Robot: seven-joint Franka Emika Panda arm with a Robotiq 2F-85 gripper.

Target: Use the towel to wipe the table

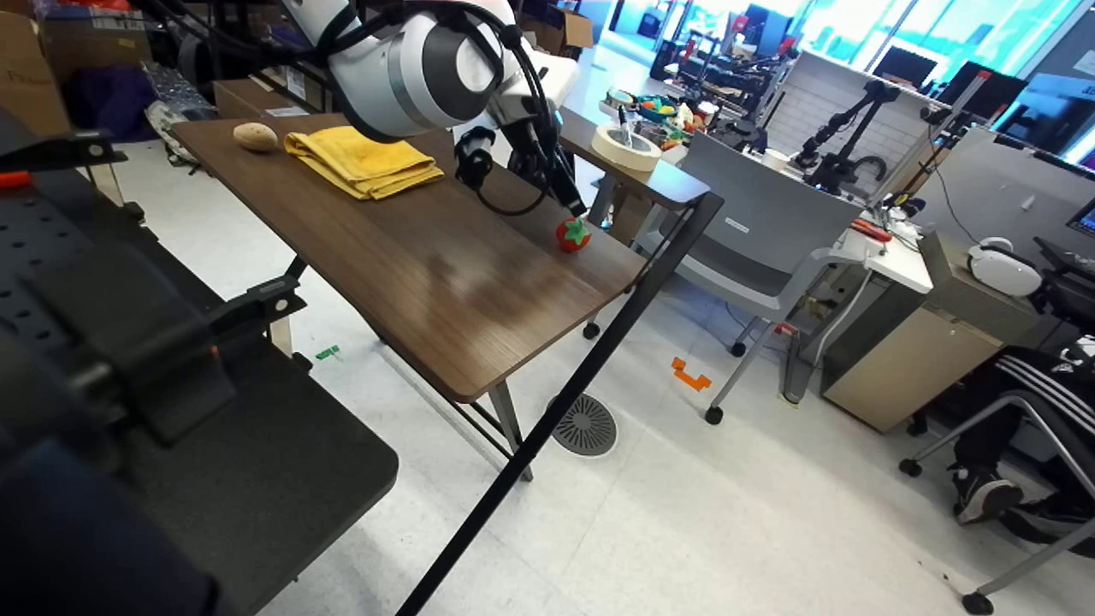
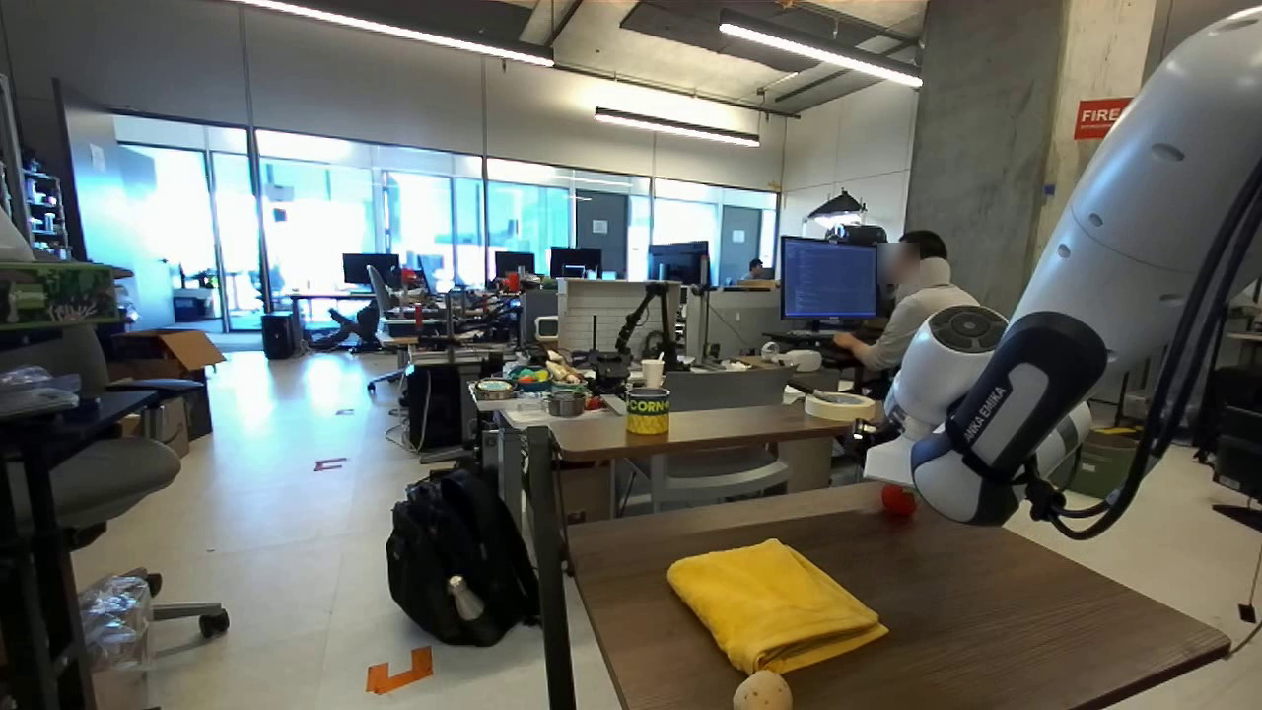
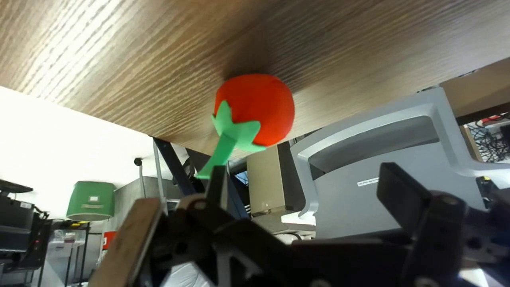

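My gripper (image 3: 305,179) is spread, its two black fingers (image 3: 401,197) well apart, and my arm (image 2: 1114,237) reaches low over the brown table (image 1: 411,274). Just beyond the fingertips a red tomato (image 3: 263,105) sits on the wood near the table's edge; its green stem (image 3: 221,155) points back toward one finger, and I cannot tell whether the two touch. Farther along the tabletop, well apart from me, lies the yellow towel (image 2: 774,606), folded flat into a rough square with its layers showing along one side. Just beside it rests a tan ball (image 1: 255,137). Past the edge near the tomato stands a grey chair (image 1: 744,205), and on a second brown table (image 2: 730,426) I see a roll of tape (image 1: 627,156) and a black-and-yellow can (image 2: 648,412). In an exterior view a black backpack (image 2: 463,557) sits on the floor (image 2: 296,552), and farther back a person (image 2: 942,301) in light clothing is at a computer screen (image 2: 828,281).
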